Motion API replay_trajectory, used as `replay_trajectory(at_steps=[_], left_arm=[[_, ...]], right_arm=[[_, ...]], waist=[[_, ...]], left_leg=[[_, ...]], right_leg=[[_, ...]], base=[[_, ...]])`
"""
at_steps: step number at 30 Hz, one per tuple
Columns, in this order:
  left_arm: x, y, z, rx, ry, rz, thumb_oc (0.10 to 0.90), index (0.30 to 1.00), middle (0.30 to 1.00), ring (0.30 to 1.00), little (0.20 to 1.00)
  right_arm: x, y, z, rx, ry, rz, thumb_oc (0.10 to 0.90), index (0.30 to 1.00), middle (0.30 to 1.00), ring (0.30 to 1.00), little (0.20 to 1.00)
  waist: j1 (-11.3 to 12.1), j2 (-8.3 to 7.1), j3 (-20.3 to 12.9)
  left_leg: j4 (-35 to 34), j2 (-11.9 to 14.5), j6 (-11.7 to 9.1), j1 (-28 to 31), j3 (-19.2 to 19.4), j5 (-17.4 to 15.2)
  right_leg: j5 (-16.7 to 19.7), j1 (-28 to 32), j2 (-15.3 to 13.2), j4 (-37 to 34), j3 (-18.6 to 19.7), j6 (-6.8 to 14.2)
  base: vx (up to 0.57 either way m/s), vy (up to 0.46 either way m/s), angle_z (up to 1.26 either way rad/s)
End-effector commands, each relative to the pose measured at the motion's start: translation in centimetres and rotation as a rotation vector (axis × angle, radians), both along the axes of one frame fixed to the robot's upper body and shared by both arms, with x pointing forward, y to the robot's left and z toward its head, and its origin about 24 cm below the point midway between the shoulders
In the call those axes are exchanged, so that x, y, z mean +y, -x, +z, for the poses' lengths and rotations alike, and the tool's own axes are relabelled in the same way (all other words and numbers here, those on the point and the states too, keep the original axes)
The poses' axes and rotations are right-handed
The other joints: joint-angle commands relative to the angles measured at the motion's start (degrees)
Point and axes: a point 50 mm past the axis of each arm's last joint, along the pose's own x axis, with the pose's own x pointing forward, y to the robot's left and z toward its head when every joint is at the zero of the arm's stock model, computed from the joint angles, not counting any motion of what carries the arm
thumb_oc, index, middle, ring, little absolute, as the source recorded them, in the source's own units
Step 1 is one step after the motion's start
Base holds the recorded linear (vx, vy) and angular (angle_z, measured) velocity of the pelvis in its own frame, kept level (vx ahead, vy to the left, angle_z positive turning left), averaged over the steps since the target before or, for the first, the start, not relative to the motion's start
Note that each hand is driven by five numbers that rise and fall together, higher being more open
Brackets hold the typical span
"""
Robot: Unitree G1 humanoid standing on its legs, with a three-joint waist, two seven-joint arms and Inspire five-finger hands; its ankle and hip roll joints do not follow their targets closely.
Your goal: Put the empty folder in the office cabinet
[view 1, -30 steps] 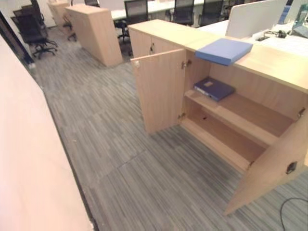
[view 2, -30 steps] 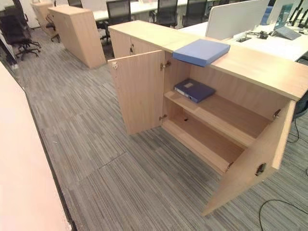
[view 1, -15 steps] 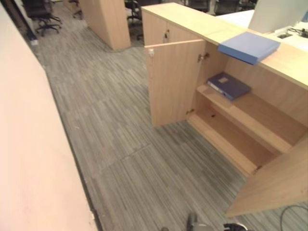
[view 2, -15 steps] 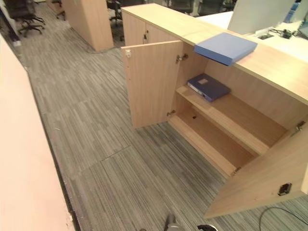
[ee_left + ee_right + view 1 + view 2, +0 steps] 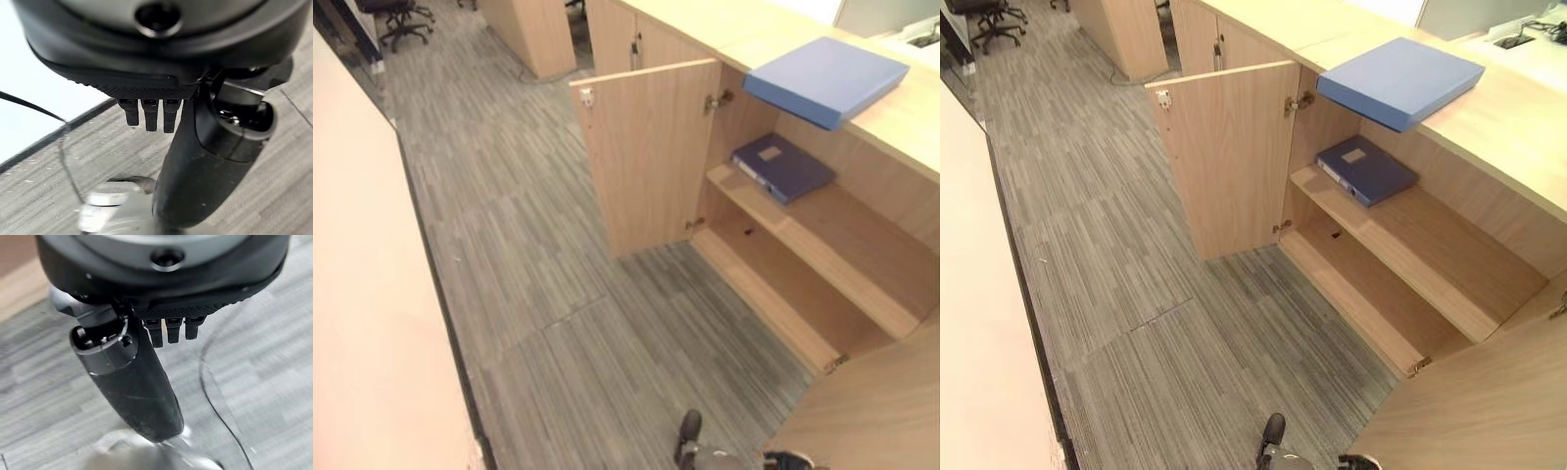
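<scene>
- Left hand (image 5: 195,147) hangs above the striped carpet in its wrist view, thumb and fingers relaxed and straight, with nothing in them.
- Right hand (image 5: 137,377) shows in its own wrist view the same way — slack fingers, nothing held, carpet beneath.
- Grey carpet (image 5: 529,274) with fine lengthwise stripes covers the floor; a seam crosses it in front of the cabinet.
- Office cabinet (image 5: 1489,127) is pale wood and low, with a flat top running back into the room; both of its doors stand open.
- Its left door (image 5: 1224,157) is swung out toward the carpet, and a part of the right door (image 5: 1489,411) shows at the near lower edge.
- Inside are an upper shelf (image 5: 1440,264) and a bottom shelf (image 5: 1351,294).
- Light blue folder (image 5: 1400,78) lies flat on the cabinet top, above the open compartment, with its near corner jutting past the front edge. Its long axis runs slantwise, from the cabinet's front edge back toward the desks.
- Dark blue binder (image 5: 1366,168) lies flat at the left end of the upper shelf, just under the folder. It carries a small pale label — any writing on it is too small to read.
- A further closed cabinet (image 5: 631,39) joins on behind, and another pale wood unit (image 5: 533,29) stands apart across the aisle.
- Black office chair (image 5: 989,15) stands at the far end of the carpet.
- A pale flat wall (image 5: 372,333) runs along the robot's left side.
</scene>
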Motion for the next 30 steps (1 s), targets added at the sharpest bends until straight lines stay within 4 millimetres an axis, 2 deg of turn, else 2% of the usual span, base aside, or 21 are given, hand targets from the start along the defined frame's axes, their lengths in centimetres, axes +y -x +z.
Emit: replay_trajectory(at_steps=[1, 4, 5, 6, 7, 8, 9, 10, 13, 14, 16, 17, 19, 21, 22, 23, 24, 26, 27, 28, 30], left_arm=[[0.6, -1.8, 0.5, -0.078, -0.027, -0.008, 0.8, 0.9, 0.9, 0.9, 0.9], [0.7, -2.8, 0.8, -0.108, -0.035, -0.014, 0.8, 0.9, 0.9, 0.9, 0.9], [0.7, -3.3, 1.0, -0.125, -0.036, -0.016, 0.8, 0.9, 0.9, 0.9, 0.9], [0.7, -3.7, 1.1, -0.138, -0.036, -0.021, 0.8, 0.9, 0.9, 0.9, 0.9], [0.7, -3.9, 1.2, -0.146, -0.035, -0.026, 0.8, 0.9, 0.9, 0.9, 0.9], [0.7, -3.9, 1.2, -0.146, -0.035, -0.026, 0.8, 0.9, 0.9, 0.9, 0.9], [0.8, -4.3, 1.3, -0.171, -0.032, 0.007, 0.8, 0.9, 0.9, 0.9, 0.9], [0.9, -4.4, 1.4, -0.191, -0.03, 0.066, 0.8, 0.9, 0.9, 0.9, 0.9], [1.0, -4.1, 1.3, -0.192, -0.025, 0.109, 0.8, 0.9, 0.9, 0.9, 0.9], [1.1, -3.3, 1.2, -0.17, -0.034, 0.109, 0.8, 0.9, 0.9, 0.9, 0.9], [1.3, -3.0, 1.1, -0.162, -0.039, 0.109, 0.8, 0.9, 0.9, 0.9, 0.9], [1.5, -2.5, 1.1, -0.152, -0.044, 0.117, 0.8, 0.9, 0.9, 0.9, 0.9], [1.5, -2.3, 1.0, -0.157, -0.039, 0.133, 0.8, 0.9, 0.9, 0.9, 0.9], [1.4, -2.5, 1.1, -0.169, -0.032, 0.154, 0.8, 0.9, 0.9, 0.9, 0.9], [1.3, -2.6, 1.0, -0.171, -0.027, 0.163, 0.8, 0.9, 0.9, 0.9, 0.9], [1.2, -2.6, 1.0, -0.171, -0.026, 0.163, 0.8, 0.9, 0.9, 0.9, 0.9], [1.0, -2.4, 0.9, -0.167, -0.017, 0.171, 0.8, 0.9, 0.9, 0.9, 0.9], [0.4, -1.8, 0.6, -0.152, 0.003, 0.203, 0.8, 0.9, 0.9, 0.9, 0.9], [0.1, -0.3, 0.2, -0.103, 0.013, 0.232, 0.8, 0.9, 0.9, 0.9, 0.9], [-0.1, 0.4, 0.0, -0.077, 0.021, 0.245, 0.8, 0.9, 0.9, 0.9, 0.9], [-0.4, 1.1, -0.2, -0.043, 0.025, 0.24, 0.8, 0.9, 0.9, 0.9, 0.9]], right_arm=[[0.6, -0.1, -0.1, -0.015, -0.018, -0.016, 0.8, 0.9, 0.9, 0.9, 0.9], [0.7, 0.3, -0.3, -0.006, -0.025, -0.029, 0.8, 0.9, 0.9, 0.9, 0.9], [0.9, 1.1, -0.6, 0.017, -0.032, -0.045, 0.8, 0.9, 0.9, 0.9, 0.9], [0.8, 1.5, -0.7, 0.031, -0.029, -0.059, 0.8, 0.9, 0.9, 0.9, 0.9], [0.7, 1.9, -0.7, 0.042, -0.027, -0.071, 0.8, 0.9, 0.9, 0.9, 0.9], [0.7, 1.9, -0.7, 0.042, -0.027, -0.071, 0.8, 0.9, 0.9, 0.9, 0.9], [0.3, 2.5, -0.7, 0.053, -0.022, -0.112, 0.8, 0.9, 0.9, 0.9, 0.9], [0.0, 3.0, -0.8, 0.066, -0.026, -0.161, 0.8, 0.9, 0.9, 0.9, 0.9], [0.0, 4.0, -1.0, 0.09, -0.034, -0.212, 0.8, 0.9, 0.9, 0.9, 0.9], [-0.1, 5.3, -1.1, 0.132, -0.029, -0.232, 0.8, 0.9, 0.9, 0.9, 0.9], [-0.2, 5.8, -1.2, 0.147, -0.025, -0.233, 0.8, 0.9, 0.9, 0.9, 0.9], [-0.4, 6.6, -1.2, 0.164, -0.021, -0.251, 0.8, 0.9, 0.9, 0.9, 0.9], [-0.5, 7.0, -1.2, 0.167, -0.018, -0.256, 0.8, 0.9, 0.9, 0.9, 0.9], [-0.5, 6.8, -1.2, 0.153, -0.013, -0.257, 0.8, 0.9, 0.9, 0.9, 0.9], [-0.5, 6.7, -1.2, 0.148, -0.009, -0.26, 0.8, 0.9, 0.9, 0.9, 0.9], [-0.5, 6.7, -1.2, 0.148, -0.009, -0.26, 0.8, 0.9, 0.9, 0.9, 0.9], [-0.5, 6.7, -1.2, 0.145, -0.007, -0.26, 0.8, 0.9, 0.9, 0.9, 0.9], [-0.8, 6.5, -1.1, 0.131, 0.0, -0.263, 0.8, 0.9, 0.9, 0.9, 0.9], [-0.7, 6.7, -1.1, 0.135, -0.005, -0.26, 0.8, 0.9, 0.9, 0.9, 0.9], [-0.7, 6.8, -1.1, 0.139, -0.007, -0.262, 0.8, 0.9, 0.9, 0.9, 0.9], [-0.7, 7.2, -1.2, 0.148, -0.014, -0.271, 0.8, 0.9, 0.9, 0.9, 0.9]], waist=[[-0.82, -0.4, 1.63], [-1.49, -0.6, 1.65], [-1.87, -1.36, 1.66], [-1.9, -1.96, 1.89], [-1.53, -2.69, 2.46], [-1.55, -2.64, 2.42], [-0.73, -3.58, 4.05], [-0.39, -3.94, 4.75], [0.1, -4.47, 5.07], [0.7, -5.21, 4.6], [0.92, -5.4, 4.28], [1.11, -5.89, 3.47], [1.24, -5.25, 2.88], [1.4, -4.16, 2.65], [1.53, -3.72, 2.58], [1.48, -3.68, 2.53], [1.55, -3.22, 2.45], [1.47, -2.3, 2.25], [1.8, -1.29, 1.05], [1.77, -0.78, 0.31], [1.54, -0.67, -0.95]], left_leg=[[-5.09, 0.58, 1.26, 1.54, 1.02, 0.27], [-2.95, 1.83, 0.27, 1.7, 1.82, -0.46], [6.11, 4.02, -2.0, -1.42, 4.37, 2.36], [12.62, 4.81, -2.77, -4.0, 5.89, 5.51], [20.32, 5.51, -2.24, -7.73, 6.29, 7.81], [20.59, 5.6, -2.28, -7.93, 6.23, 7.69], [34.59, 5.82, -1.37, -13.69, 5.37, 12.02], [39.04, 6.28, -1.09, -15.45, 5.69, 13.25], [40.36, 6.03, -0.18, -18.3, 6.29, 11.96], [38.3, 4.63, 0.47, -21.87, 5.63, 9.95], [35.44, 4.03, 0.54, -22.66, 5.2, 9.46], [26.09, 2.57, 0.61, -23.68, 3.75, 10.81], [11.65, 2.02, -0.69, -23.0, 0.04, 14.17], [1.28, 3.06, -1.52, -23.07, -4.58, 19.4], [-2.81, 3.09, -1.94, -23.59, -7.19, 20.42], [-2.89, 3.11, -1.95, -23.64, -7.25, 20.5], [-5.44, 2.89, -2.44, -24.04, -9.37, 21.06], [-5.96, 2.05, -2.91, -24.64, -12.37, 20.69], [-5.96, 1.69, -3.15, -22.99, -15.75, 20.74], [-5.96, 1.29, -3.31, -22.19, -17.08, 20.93], [-5.87, 0.49, -3.26, -20.14, -16.36, 20.9]], right_leg=[[-4.12, -4.96, -3.48, 9.5, 4.81, 10.2], [-6.49, -4.96, -3.02, 11.23, 5.25, 9.19], [-8.35, -2.24, -1.75, 9.46, 5.56, 7.59], [-8.84, 0.27, -0.57, 7.79, 5.98, 6.67], [-9.38, 2.34, 0.28, 6.11, 6.4, 5.68], [-9.37, 2.31, 0.36, 6.06, 6.34, 5.64], [-9.78, 5.36, 2.18, 3.87, 7.81, 3.54], [-10.25, 6.56, 2.74, 3.47, 8.42, 2.61], [-10.76, 8.24, 2.94, 2.85, 9.99, 2.18], [-10.73, 10.27, 2.7, 1.83, 11.82, 2.3], [-10.76, 11.07, 2.47, 1.34, 12.59, 2.6], [-10.13, 11.91, 1.61, 0.27, 14.02, 3.04], [-10.7, 13.6, 1.56, -0.46, 15.73, 3.61], [-11.06, 15.03, 2.16, -0.56, 17.75, 3.86], [-11.24, 15.83, 2.56, -0.74, 19.14, 3.93], [-11.21, 15.78, 2.6, -0.76, 19.09, 3.92], [-11.29, 16.25, 3.03, -0.71, 20.44, 4.07], [-11.62, 17.51, 3.5, -0.74, 23.51, 4.67], [-12.1, 18.48, 3.99, -1.1, 27.2, 4.99], [-12.23, 18.79, 3.86, -1.1, 28.61, 5.34], [-11.77, 19.69, 2.7, -1.73, 30.27, 6.4]], base=[[0.21, -0.158, 0.07], [0.16, -0.16, 0.04], [0.26, -0.345, 0.0], [0.21, -0.369, 0.01], [0.09, -0.201, 0.11], [0.08, -0.288, -0.09], [0.09, -0.281, -0.24], [0.12, -0.31, -0.38], [0.09, -0.085, -0.58], [0.15, -0.013, -0.7], [0.14, 0.023, -0.66], [0.13, 0.093, -0.56], [0.21, 0.129, -0.4], [0.23, 0.106, -0.83], [0.16, 0.065, -0.7], [0.17, 0.073, -0.58], [0.15, 0.09, -0.66], [0.3, 0.218, -0.84], [0.41, 0.32, -1.15], [0.41, 0.331, -1.54], [0.34, 0.292, -1.41]])
